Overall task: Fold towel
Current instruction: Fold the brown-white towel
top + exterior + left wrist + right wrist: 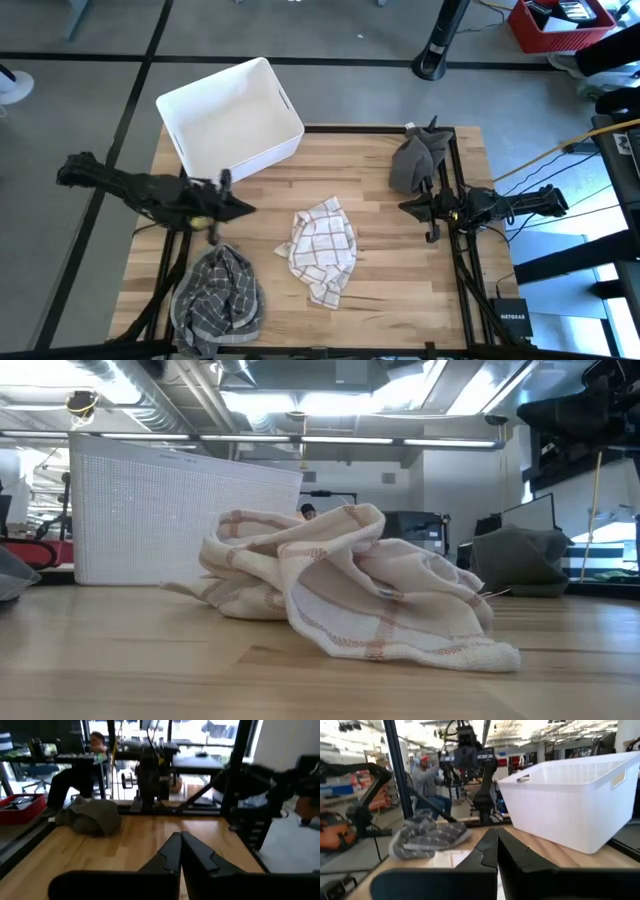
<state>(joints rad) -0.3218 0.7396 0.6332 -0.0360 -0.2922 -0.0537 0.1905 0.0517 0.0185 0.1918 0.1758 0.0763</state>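
towel (323, 250) between 2 closed, raised grippers

Bright, even light falls from ceiling strips (300, 402), which blow out to white glare in the low view. The tabletop (380, 200) is evenly lit from overhead, and the towel (322, 250) casts only a faint soft shadow. In the low view the towel is fairly sharp while the near tabletop and the room behind blur. The left wrist view is soft and smeared; its far windows (165, 730) glare.
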